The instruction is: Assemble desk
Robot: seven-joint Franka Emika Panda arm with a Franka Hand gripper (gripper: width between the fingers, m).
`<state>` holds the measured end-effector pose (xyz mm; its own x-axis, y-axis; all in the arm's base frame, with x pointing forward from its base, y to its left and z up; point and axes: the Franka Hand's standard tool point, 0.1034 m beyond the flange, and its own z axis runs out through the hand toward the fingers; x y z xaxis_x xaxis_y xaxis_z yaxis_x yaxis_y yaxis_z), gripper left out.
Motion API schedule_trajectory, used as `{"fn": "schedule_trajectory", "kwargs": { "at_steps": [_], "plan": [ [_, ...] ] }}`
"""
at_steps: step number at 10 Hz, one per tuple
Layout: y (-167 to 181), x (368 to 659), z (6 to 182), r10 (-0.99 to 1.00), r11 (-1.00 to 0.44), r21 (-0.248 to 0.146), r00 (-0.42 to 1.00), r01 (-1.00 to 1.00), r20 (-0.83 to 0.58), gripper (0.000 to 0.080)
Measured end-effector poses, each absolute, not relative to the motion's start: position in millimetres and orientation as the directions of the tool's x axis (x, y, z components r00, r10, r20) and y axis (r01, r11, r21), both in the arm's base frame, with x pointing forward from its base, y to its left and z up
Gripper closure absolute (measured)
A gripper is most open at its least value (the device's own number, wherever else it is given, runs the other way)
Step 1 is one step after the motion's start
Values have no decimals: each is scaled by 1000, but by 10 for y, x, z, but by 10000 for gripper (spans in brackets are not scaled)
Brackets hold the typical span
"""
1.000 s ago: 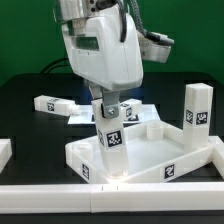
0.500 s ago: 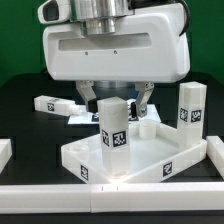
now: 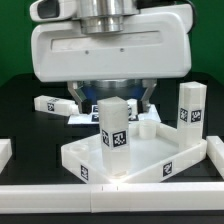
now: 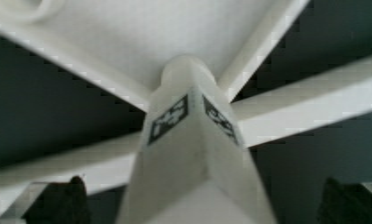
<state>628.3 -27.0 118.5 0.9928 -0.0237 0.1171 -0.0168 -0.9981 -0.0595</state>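
Observation:
The white tray-like tabletop [image 3: 150,160] lies underside up with its rim raised. One white tagged leg [image 3: 113,128] stands upright in its front left corner socket, and a second leg [image 3: 192,108] stands at the far right corner. My gripper [image 3: 115,104] hangs right over the first leg, open, with a finger [image 3: 84,100] on each side and a gap to the post. In the wrist view the leg [image 4: 197,140] runs up between my dark fingertips [image 4: 62,202], touched by neither; the gripper [image 4: 204,205] holds nothing. The tabletop rim [image 4: 316,98] crosses behind.
A third tagged leg [image 3: 50,103] lies flat on the black table at the exterior view's left, behind the tabletop. A white border bar [image 3: 110,198] runs along the front, with white blocks at the left [image 3: 5,152] and right [image 3: 215,152] edges.
The jaws have spread apart and let go of the upright leg, which stays standing in its socket. The gripper body has turned to face the camera broadside.

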Motion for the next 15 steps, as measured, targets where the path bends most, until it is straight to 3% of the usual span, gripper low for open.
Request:
{"fn": "schedule_trajectory", "kwargs": {
  "at_steps": [3,4,5,6,8,11,12,15],
  "plan": [
    [-317,6294,1195,-3,-999,-38,987,3,158,161],
    [-318,6294,1195,-18,-999,-41,987,-12,157,319],
    [-317,6294,1193,-72,-997,-50,985,-65,155,319],
    [-327,6294,1194,-157,-987,-63,976,-149,150,493],
    [-433,6298,1187,-421,-907,-98,896,-411,144,515],
    [-519,6254,1186,-803,-595,-159,589,-788,85,515],
    [-553,6246,1184,-858,-511,-186,510,-839,55,515],
    [-441,6234,1173,-963,-263,-191,268,-946,-2,512]
  ]
}}
